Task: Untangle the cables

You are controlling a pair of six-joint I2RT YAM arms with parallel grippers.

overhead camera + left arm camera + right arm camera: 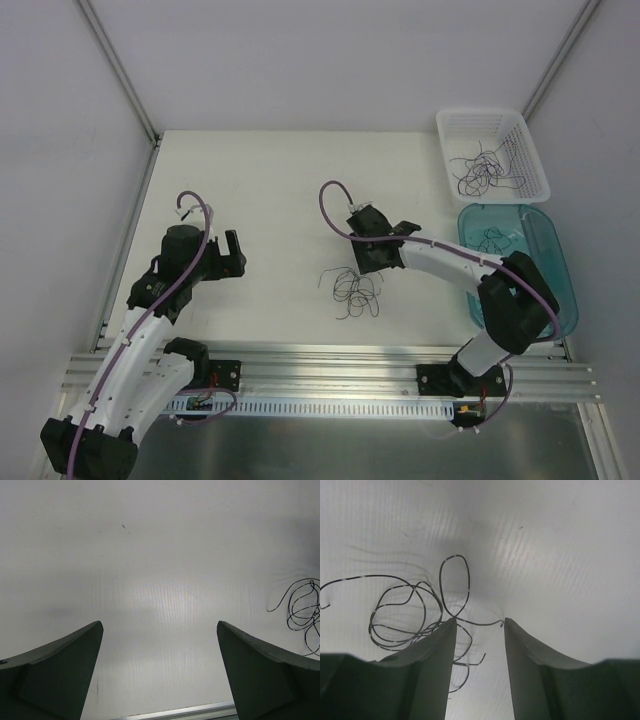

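Note:
The cables (355,289) lie as a loose wad of thin dark curly strands on the white table, in front of the right arm. My right gripper (370,265) hovers just above the wad's far edge. In the right wrist view its jaws (479,622) stand open. The loops (422,625) spread to the left, and one strand end runs across the gap between the fingertips; nothing is pinched. My left gripper (240,253) is wide open over bare table, well left of the wad. In its wrist view (160,625) the cables (302,615) show only at the right edge.
A white mesh basket (480,115) at the back right holds more thin strands (483,168). In front of it a blue tray (560,270) holds a few strands (493,238). An aluminium rail (330,362) runs along the near table edge.

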